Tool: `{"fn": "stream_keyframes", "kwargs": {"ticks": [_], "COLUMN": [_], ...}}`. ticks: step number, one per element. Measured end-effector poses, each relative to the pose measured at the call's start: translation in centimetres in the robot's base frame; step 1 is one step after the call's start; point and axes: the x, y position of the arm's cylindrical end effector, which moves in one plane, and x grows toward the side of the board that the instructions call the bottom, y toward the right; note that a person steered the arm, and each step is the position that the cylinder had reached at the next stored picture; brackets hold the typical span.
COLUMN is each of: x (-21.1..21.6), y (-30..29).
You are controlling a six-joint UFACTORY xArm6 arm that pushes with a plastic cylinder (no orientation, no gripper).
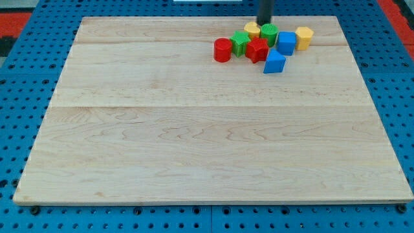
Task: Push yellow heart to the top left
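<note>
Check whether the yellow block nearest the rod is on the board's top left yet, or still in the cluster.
Still in the cluster: that yellow block sits at top centre-right, touching green blocks, with my tip beside it.

My tip (264, 23) just above a yellow block (252, 30) and green block (269, 33), at the view's top.

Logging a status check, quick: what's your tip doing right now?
My tip: no jaws, holding nothing; at the view's top, just behind the yellow block and green block.
</note>
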Motion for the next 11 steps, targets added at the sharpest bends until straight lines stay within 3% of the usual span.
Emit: {"fn": "stream_keyframes", "kwargs": {"ticks": [1, 2, 3, 4, 6, 7, 8, 10, 11], "x": [0.8, 2.3, 2.9, 4.5, 3.3, -0.4, 2.3, 6.7, 8.2], "y": [6.5, 2.9, -7.5, -13.6, -9.5, -12.1, -21.1, -17.6, -25.4]}}
